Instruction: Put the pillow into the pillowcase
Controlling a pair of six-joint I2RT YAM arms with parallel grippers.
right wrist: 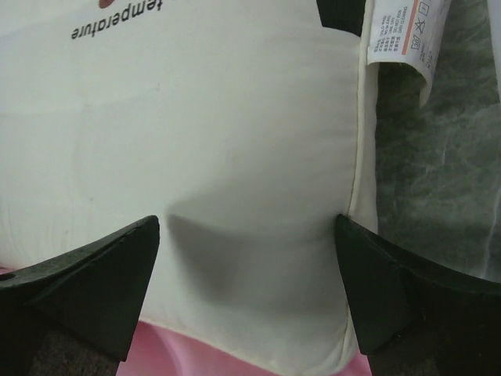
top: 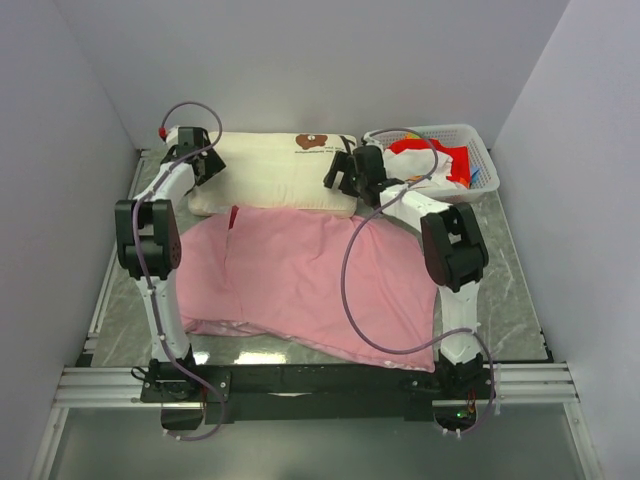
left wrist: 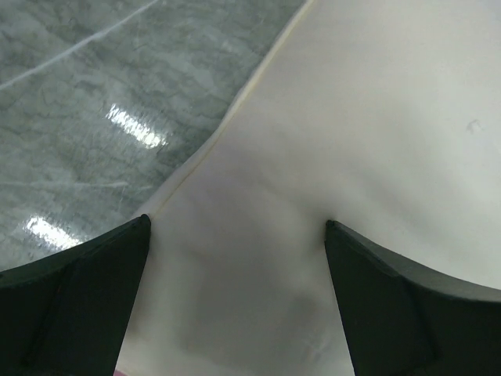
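Observation:
The cream-white pillow (top: pixel 268 172) lies across the back of the table, its brown bear mark (top: pixel 318 141) near the far edge. The pink pillowcase (top: pixel 310 280) is spread flat in front of it, touching its near edge. My left gripper (top: pixel 203 163) is open over the pillow's left end; in the left wrist view the fingertips (left wrist: pixel 236 222) straddle the pillow (left wrist: pixel 368 117) beside its seam. My right gripper (top: pixel 347 176) is open over the pillow's right end. In the right wrist view its fingertips (right wrist: pixel 246 219) press on the pillow (right wrist: pixel 219 117), with the pillowcase (right wrist: pixel 180 356) just below.
A white basket (top: pixel 478 150) with red and white cloth stands at the back right, close to the right arm. A care label (right wrist: pixel 399 31) hangs off the pillow's right edge. Grey marble table (left wrist: pixel 102 102) shows left of the pillow. Walls close in on three sides.

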